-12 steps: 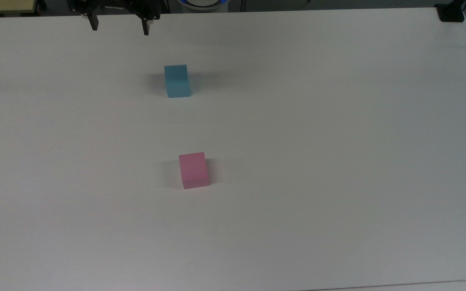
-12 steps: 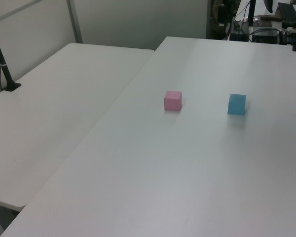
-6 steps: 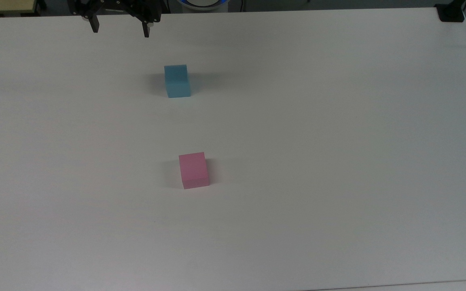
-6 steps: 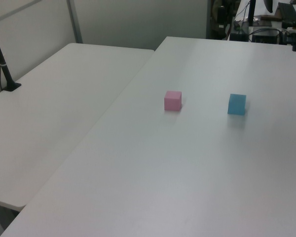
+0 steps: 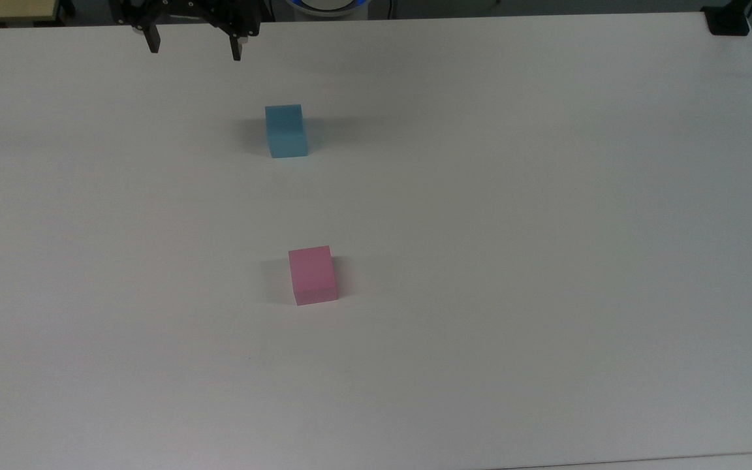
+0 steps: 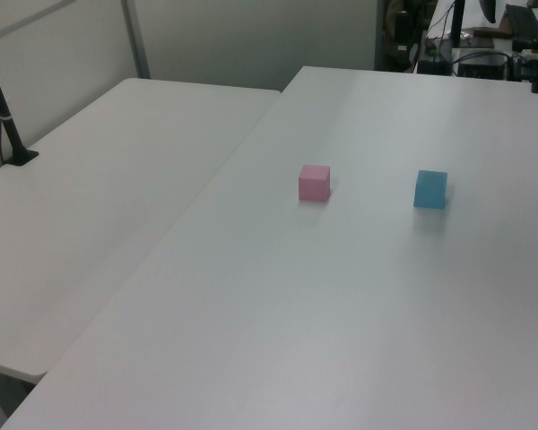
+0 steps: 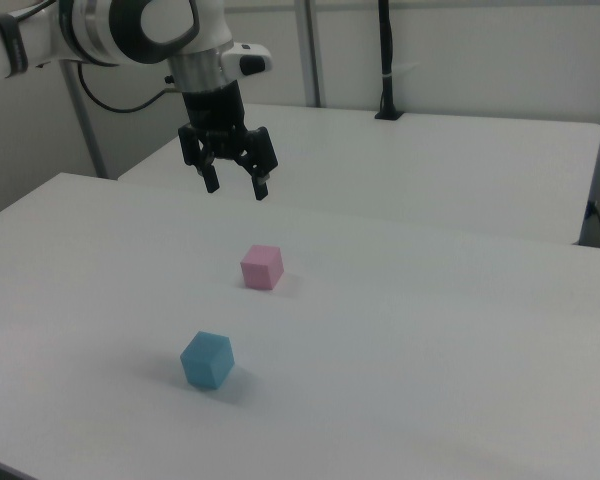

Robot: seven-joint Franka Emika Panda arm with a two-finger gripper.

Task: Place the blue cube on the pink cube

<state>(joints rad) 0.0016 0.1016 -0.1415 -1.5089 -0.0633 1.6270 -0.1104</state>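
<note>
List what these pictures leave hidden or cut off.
- Gripper: in the top view its body is cut off by the upper edge.
- Blue cube and pink cube: undersides hidden against the table.
- Arm: base cut off at the right view's left edge.

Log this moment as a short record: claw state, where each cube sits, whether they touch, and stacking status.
claw: open, empty, raised above the table
blue cube: resting on the white table, not gripped
pink cube: resting on the table, nothing on top
cubes' relation: apart, a clear gap between them; in the top view the blue cube lies above the pink one
claw versus blue cube: not over it; in the top view the claw is up and left of it
stacking: not yet started
</note>
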